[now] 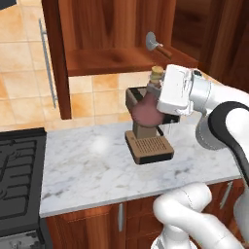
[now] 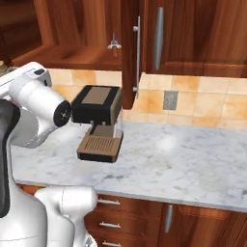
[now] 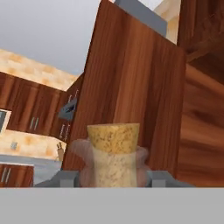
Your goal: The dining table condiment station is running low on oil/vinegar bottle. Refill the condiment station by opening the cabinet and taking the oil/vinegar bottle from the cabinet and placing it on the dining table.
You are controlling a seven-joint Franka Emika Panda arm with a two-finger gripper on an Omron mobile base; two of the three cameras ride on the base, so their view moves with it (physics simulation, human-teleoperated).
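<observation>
Left base view, bottle: the small flask-shaped oil/vinegar bottle with bulbous reddish-pink glass body and tan cork stopper (image 1: 146,113) hangs in the air above the back part of the white-grey marble desk (image 1: 87,170), in front of the brown box-shaped coffee machine (image 1: 146,141); I judge it is carried out of the cabinet toward the dining table.
Left base view, claw: the claw (image 1: 158,104) of the white arm is closed on the bottle, at its thin neck.
Left base view, cabinet: the dark reddish-brown wooden wall cabinet (image 1: 97,58) stands open, its flat door with long silver bar handle (image 1: 47,63) swung to the left; a grey metal utensil (image 1: 154,44) lies on the smooth shelf.
Right base view, desk: the coffee machine (image 2: 99,123) stands near the back edge, its ribbed tray to the front.
Hand view, bottle: the rough, grainy cork (image 3: 113,153) rises between the grey fingertips (image 3: 65,178); the translucent pink glass looks slippery, so the grip must be firm.
</observation>
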